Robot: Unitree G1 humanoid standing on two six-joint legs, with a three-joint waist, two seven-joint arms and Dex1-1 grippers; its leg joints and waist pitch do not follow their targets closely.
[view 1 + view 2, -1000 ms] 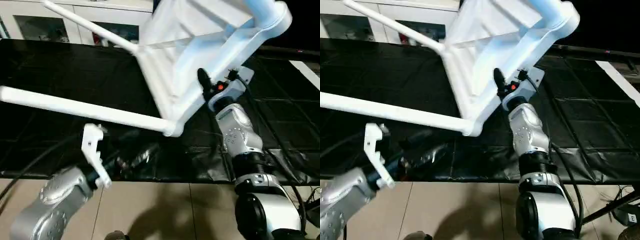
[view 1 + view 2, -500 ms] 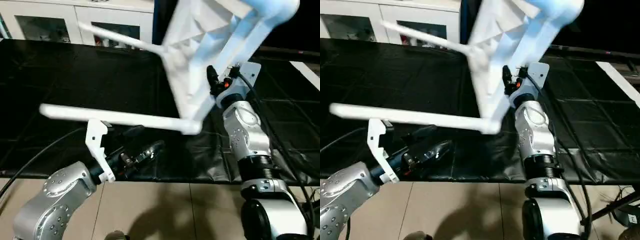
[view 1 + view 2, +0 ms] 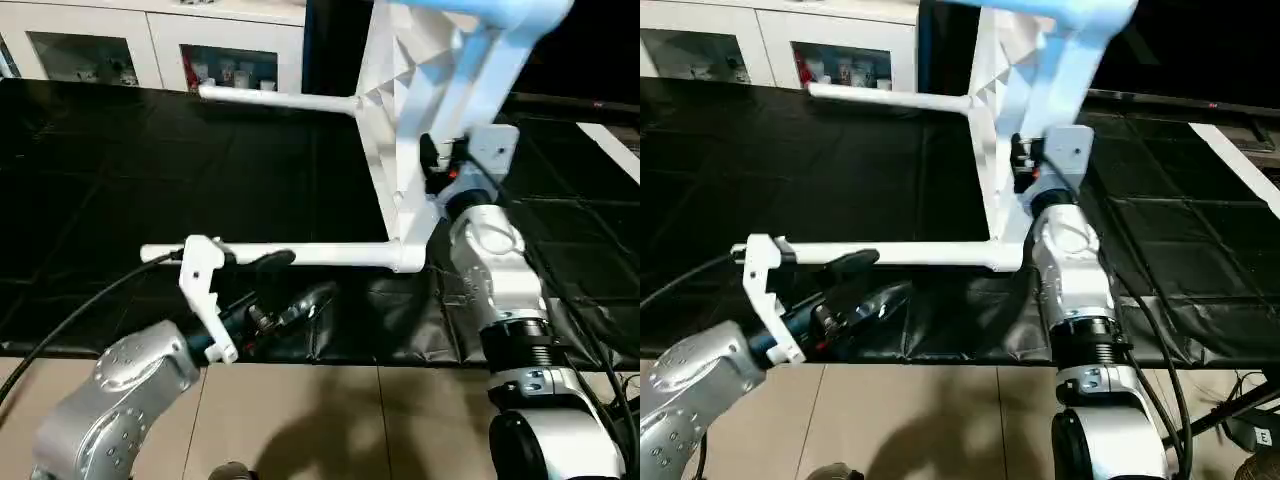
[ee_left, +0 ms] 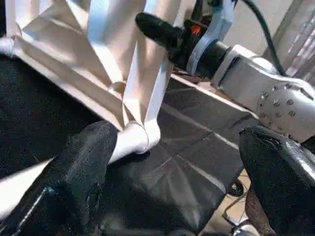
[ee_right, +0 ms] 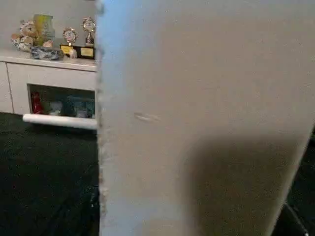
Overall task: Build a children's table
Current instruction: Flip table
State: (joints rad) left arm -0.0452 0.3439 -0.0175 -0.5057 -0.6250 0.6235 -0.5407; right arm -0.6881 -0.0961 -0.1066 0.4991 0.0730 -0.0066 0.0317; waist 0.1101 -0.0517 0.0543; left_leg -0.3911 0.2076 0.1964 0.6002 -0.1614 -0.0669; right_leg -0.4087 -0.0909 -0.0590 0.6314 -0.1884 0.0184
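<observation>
The white children's table (image 3: 400,130) stands on edge in the air, its ribbed underside facing left. Two legs stick out level to the left, an upper leg (image 3: 280,99) and a lower leg (image 3: 300,256). My right gripper (image 3: 432,165) is shut on the tabletop's rim, and the flat top (image 5: 206,118) fills the space in front of its wrist camera. Just under the lower leg, near the table's front edge, my left gripper (image 3: 285,282) is open. In the left wrist view its fingers (image 4: 83,162) stand wide apart, with the leg's socket end (image 4: 135,137) beyond them and nothing gripped.
A black sheet covers the work table (image 3: 150,170), and its front edge runs across the picture above the tan floor (image 3: 330,420). A white cabinet with glass doors (image 3: 100,50) stands behind. A black cable (image 3: 80,310) loops from my left arm.
The table has swung from a slant to upright on its edge, and both legs now lie level. My left gripper has moved up and right, to just under the lower leg.
</observation>
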